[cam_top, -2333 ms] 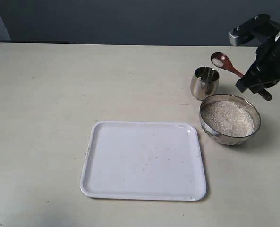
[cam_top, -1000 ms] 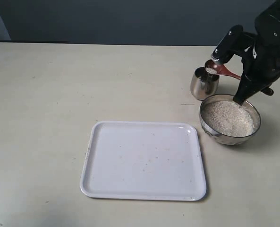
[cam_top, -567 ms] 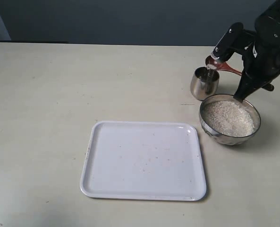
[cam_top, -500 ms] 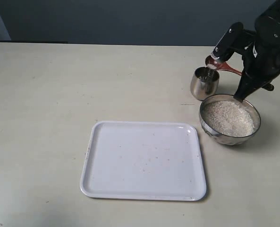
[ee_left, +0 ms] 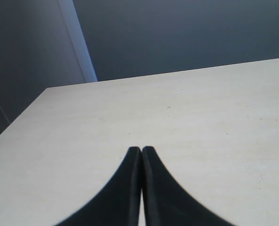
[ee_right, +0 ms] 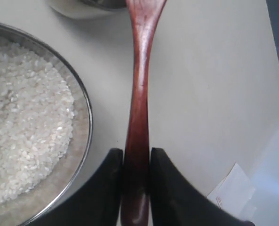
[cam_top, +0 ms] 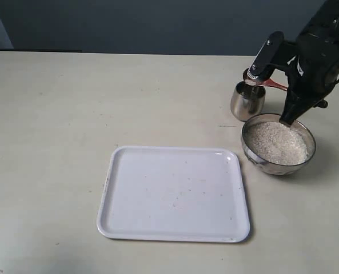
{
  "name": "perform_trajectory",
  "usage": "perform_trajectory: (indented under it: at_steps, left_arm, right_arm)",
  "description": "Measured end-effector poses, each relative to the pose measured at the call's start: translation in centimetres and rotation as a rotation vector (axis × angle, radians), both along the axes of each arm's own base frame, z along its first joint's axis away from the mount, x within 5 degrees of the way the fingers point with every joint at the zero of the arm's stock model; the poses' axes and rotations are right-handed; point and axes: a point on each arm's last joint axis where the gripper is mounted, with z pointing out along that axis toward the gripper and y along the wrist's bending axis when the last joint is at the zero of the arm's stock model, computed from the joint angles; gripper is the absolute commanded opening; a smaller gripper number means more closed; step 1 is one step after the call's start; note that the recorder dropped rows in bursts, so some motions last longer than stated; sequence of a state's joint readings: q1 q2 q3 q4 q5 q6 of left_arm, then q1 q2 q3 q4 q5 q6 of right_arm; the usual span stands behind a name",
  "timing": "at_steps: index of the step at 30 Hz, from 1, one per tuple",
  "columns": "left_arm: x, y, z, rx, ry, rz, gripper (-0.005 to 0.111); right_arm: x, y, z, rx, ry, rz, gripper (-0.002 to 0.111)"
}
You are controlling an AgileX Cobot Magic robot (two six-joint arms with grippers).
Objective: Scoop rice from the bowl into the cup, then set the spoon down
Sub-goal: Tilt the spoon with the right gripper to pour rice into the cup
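spoon (ee_right: pixel 138 94): handle end clamped between the two fingers of the right gripper (ee_right: pixel 137 153); its head sits over the mouth of the cup (cam_top: pixel 247 101), partly hidden behind a black part of the arm
right arm (cam_top: pixel 318 51): raised above the far right of the counter (cam_top: pixel 72 114), reaching left toward the cup, wrist just behind the bowl (cam_top: pixel 266 164)
cup: upright on the counter, just behind the bowl
bowl: beside the spoon handle, holding a heap of rice (cam_top: pixel 276 142)
left gripper (ee_left: pixel 141 150): fingers pressed together, nothing between them, over bare counter
tray (cam_top: pixel 175 194): white, flat on the counter, left of the bowl
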State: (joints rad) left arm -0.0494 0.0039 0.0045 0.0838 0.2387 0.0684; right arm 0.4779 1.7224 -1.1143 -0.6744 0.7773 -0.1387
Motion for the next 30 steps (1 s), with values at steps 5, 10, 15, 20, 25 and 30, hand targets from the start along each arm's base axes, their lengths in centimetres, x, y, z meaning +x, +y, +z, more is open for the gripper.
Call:
perform_trajectory:
  at_steps: [5,10,15,20,25,30]
  left_arm:
    - [0.0,0.0,0.0,0.000,0.000,0.000,0.000]
    - [0.0,0.0,0.0,0.000,0.000,0.000,0.000]
    - [0.0,0.0,0.0,0.000,0.000,0.000,0.000]
    - [0.0,0.0,0.0,0.000,0.000,0.000,0.000]
    - [0.0,0.0,0.0,0.000,0.000,0.000,0.000]
    - [0.0,0.0,0.0,0.000,0.000,0.000,0.000]
  right_arm:
    - [0.1,0.0,0.1,-0.008,-0.014,0.001,-0.001]
    - [0.1,0.0,0.1,-0.013,-0.018,-0.001,-0.001]
    - [0.1,-0.1,0.1,-0.027,-0.023,0.006,-0.001]
    - [-0.2,-0.4,-0.6,-0.053,-0.009,0.014,-0.001]
    - [-0.6,-0.7,-1.2,-0.072,-0.007,0.019,-0.001]
    - [-0.5,-0.7,-1.2,-0.071,-0.020,0.026,-0.001]
